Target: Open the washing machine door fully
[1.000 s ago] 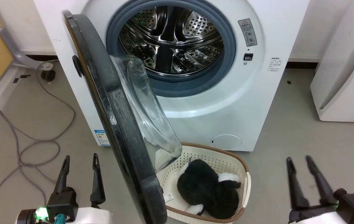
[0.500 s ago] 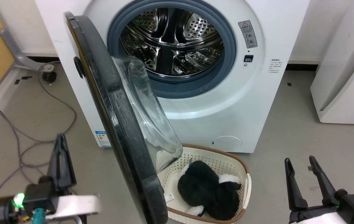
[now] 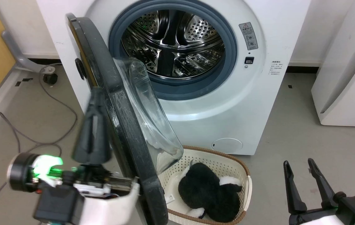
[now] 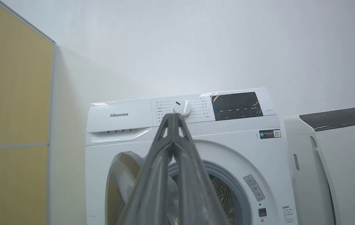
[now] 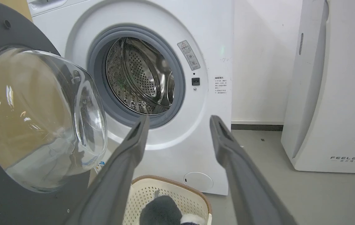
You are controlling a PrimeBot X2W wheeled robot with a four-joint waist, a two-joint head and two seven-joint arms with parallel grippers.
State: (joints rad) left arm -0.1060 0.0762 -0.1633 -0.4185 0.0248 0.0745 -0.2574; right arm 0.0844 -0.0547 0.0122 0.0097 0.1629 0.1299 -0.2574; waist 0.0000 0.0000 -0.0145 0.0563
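- Head view, centre-left: door (image 3: 135,153) stands half open; left gripper (image 3: 95,92), pinched together and empty, sits beside its outer face.
- Right gripper (image 3: 298,163) gapes, lower right.
- Next, likely — hook its edge, swing it wider.

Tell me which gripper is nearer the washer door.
Left. The left gripper, shut, is right beside the door, on its outer side. The right gripper, open, sits low to the right, past the basket, well apart from the door.

White forearm (image 3: 115,204), black wrist block (image 3: 55,203), green lamp (image 3: 47,164), left claw (image 3: 95,91) tapering dark grey.
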